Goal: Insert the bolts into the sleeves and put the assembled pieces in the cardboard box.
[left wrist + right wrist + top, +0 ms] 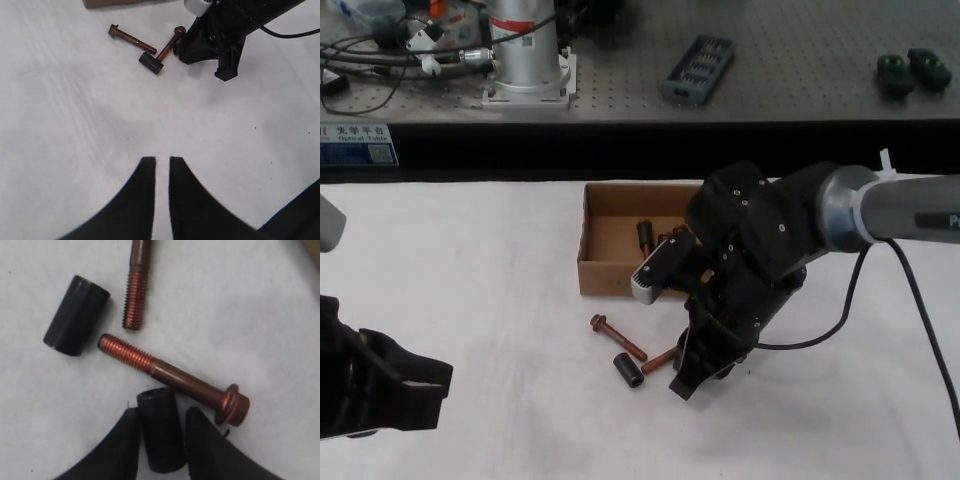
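At the lower left of the high view, the left arm's black gripper (380,390) hangs over the white-covered table (470,270). In its wrist view its fingers (135,200) stand nearly together, with only a thin slit and nothing between them. At the upper left a blue-and-white label (358,143) sits on the dark edge beyond the table, its print too small to read.

Near the middle, an open brown cardboard box (610,275) holds a few dark assembled pieces (646,235). Just in front of it lie a copper-coloured bolt with a flanged hex head (618,337), a loose short black cylindrical sleeve (629,370) and a second copper bolt (660,358).

Right of these, the right arm's black gripper (688,380) is down at the table. Its fingers (205,445) are closing around another black sleeve (160,435), just beside the second bolt's head. White lettering on the arm's grey tube (920,215) is cut off at the right edge.
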Controlling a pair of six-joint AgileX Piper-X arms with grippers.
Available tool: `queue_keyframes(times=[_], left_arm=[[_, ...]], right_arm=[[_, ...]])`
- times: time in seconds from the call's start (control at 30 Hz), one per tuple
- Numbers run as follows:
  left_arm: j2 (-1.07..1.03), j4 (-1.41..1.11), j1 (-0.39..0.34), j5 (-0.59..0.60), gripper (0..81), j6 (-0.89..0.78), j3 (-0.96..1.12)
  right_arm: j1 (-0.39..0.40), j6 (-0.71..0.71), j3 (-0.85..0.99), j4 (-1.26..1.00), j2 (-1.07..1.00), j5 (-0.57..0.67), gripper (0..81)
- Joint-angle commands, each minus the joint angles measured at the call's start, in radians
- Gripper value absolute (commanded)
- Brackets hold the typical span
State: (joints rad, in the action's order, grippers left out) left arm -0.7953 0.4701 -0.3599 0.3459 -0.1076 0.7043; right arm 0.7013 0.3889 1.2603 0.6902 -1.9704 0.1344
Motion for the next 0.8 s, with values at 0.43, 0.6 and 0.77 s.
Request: queue_keyframes(times=[0.43,0.6,0.77], left_arm=[[0.007,-0.001,0.002,0.01,8.1,-0.008,0.001],[0.007,-0.001,0.002,0.01,8.1,-0.008,0.001],[0.007,-0.001,0.002,0.01,8.1,-0.008,0.001]], right_arm=[[0.029,0.016,0.039,0.02,-0.009,-0.017,24.2],[0.016,0.016,0.039,0.049,-0.009,-0.02,24.2],[0.016,0.016,0.034,0.046,-0.011,-0.02,24.2]])
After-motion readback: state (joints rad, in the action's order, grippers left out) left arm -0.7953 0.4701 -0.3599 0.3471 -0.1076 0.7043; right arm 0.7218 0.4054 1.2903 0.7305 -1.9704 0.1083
